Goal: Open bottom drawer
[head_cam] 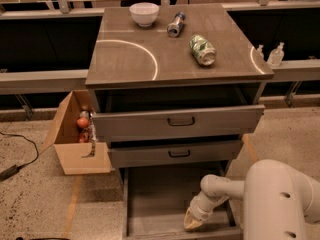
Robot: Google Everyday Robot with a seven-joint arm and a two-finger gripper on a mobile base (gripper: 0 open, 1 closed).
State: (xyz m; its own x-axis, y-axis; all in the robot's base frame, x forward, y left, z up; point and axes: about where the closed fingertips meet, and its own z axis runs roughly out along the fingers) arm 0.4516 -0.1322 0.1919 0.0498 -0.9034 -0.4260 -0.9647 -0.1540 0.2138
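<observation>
The bottom drawer (160, 199) is pulled far out of the grey cabinet, and its bare grey inside shows. Its front lies along the bottom edge of the view, and the handle is not visible. My gripper (192, 220) hangs from the white arm (280, 199) and reaches down into the drawer's front part, just right of the middle, close to the front wall. The middle drawer (175, 153) is out a little. The top drawer (177, 121) is out further, above it.
On the cabinet top (125, 59) are a white bowl (144, 13), a small lying can (175, 24) and a green can (202, 49) on its side. An open cardboard box (75, 134) with items stands on the floor at the left. A cable (20, 154) lies further left.
</observation>
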